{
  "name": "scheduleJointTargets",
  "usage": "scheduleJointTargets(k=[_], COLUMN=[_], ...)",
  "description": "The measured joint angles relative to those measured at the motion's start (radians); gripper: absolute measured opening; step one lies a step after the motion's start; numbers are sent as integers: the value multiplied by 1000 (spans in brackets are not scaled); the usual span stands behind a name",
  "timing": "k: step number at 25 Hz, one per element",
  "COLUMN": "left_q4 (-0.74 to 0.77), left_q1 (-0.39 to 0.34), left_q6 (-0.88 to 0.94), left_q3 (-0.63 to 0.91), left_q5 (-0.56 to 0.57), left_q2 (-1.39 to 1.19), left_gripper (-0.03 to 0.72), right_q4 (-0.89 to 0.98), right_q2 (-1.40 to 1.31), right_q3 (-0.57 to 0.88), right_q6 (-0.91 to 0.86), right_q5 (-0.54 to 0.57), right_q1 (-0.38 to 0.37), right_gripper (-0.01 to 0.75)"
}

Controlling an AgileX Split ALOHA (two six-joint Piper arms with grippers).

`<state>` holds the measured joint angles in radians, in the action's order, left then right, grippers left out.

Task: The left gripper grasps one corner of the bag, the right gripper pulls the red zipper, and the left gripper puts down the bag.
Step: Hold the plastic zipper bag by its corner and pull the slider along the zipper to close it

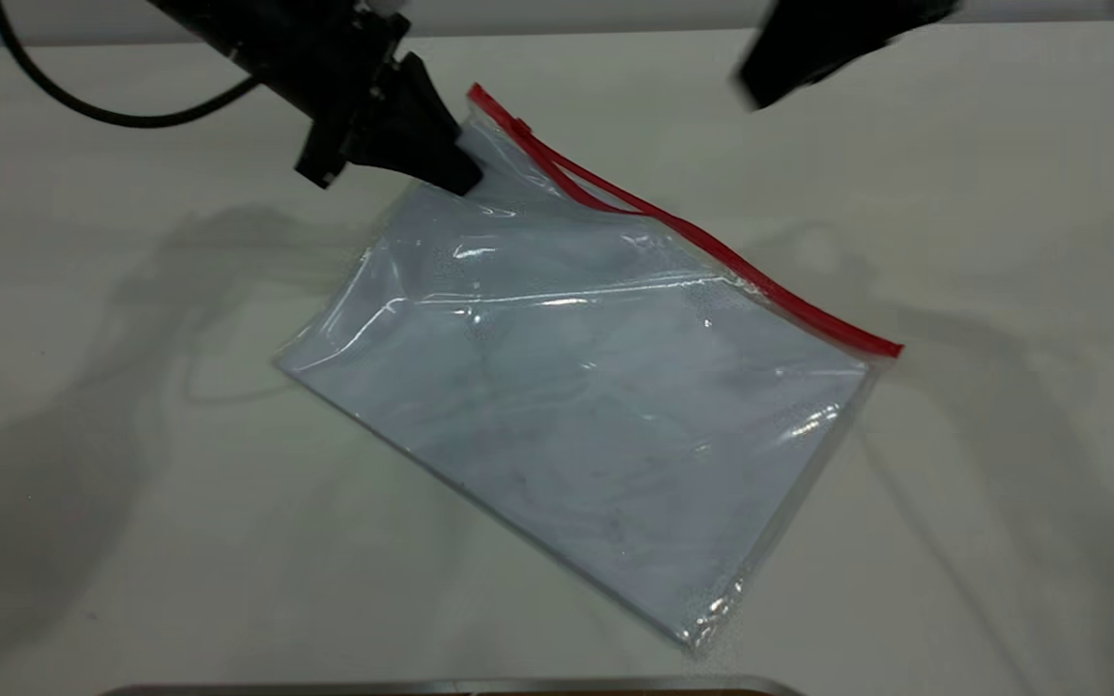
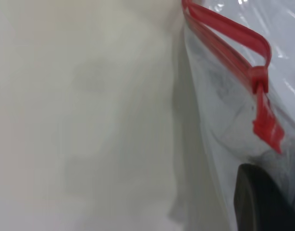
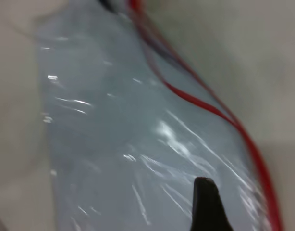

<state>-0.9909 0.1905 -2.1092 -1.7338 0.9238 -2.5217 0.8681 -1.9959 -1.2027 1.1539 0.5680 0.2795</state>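
Observation:
The bag (image 1: 576,387), clear with a pale bluish sheet inside, lies slanted across the table. Its far left corner (image 1: 484,155) is lifted a little, and my left gripper (image 1: 465,174) is shut on the plastic there, just below the end of the red zipper (image 1: 712,246). The small red slider (image 1: 521,126) (image 2: 259,79) sits near that held end. Past the slider the two red strands stand apart for a short stretch. One left finger (image 2: 263,202) shows against the plastic. My right gripper (image 1: 808,48) hangs at the far right, above the table and off the bag.
The pale table (image 1: 131,435) surrounds the bag on all sides. A black cable (image 1: 112,116) loops at the far left. A metal edge (image 1: 441,687) runs along the near side.

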Motion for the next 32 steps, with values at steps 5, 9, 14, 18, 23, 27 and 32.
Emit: scheduleJointTargets(k=[5,9,14,18,23,27,32], left_q4=[1,-16,-78,-123,-161,-172,-175], left_q1=[27,42,52,64,65,66,66], left_q6=[-2,-2,-2,-4,-5,-5,-3], left_q3=[0,0,0,0,0,0,0], left_q5=[-21,-24,-25,-25,-25,-25,-25], left_q2=[0,0,0,0,0,0,0], left_gripper=[53,53,53,53,53,53,53], right_q4=[199,283,303,352,360,364,367], right_q2=[-149,-228,-283,-310,-315,-315,-315], right_q3=[-117,-181,-242,-273,-279,-279,-279], right_q6=[222,298,320,324,324,324,324], right_q5=[115,147,182,154,132,126,118], right_q1=[24,24,30,30,30,30,30], right_gripper=[504,504,504,504,492,374,128])
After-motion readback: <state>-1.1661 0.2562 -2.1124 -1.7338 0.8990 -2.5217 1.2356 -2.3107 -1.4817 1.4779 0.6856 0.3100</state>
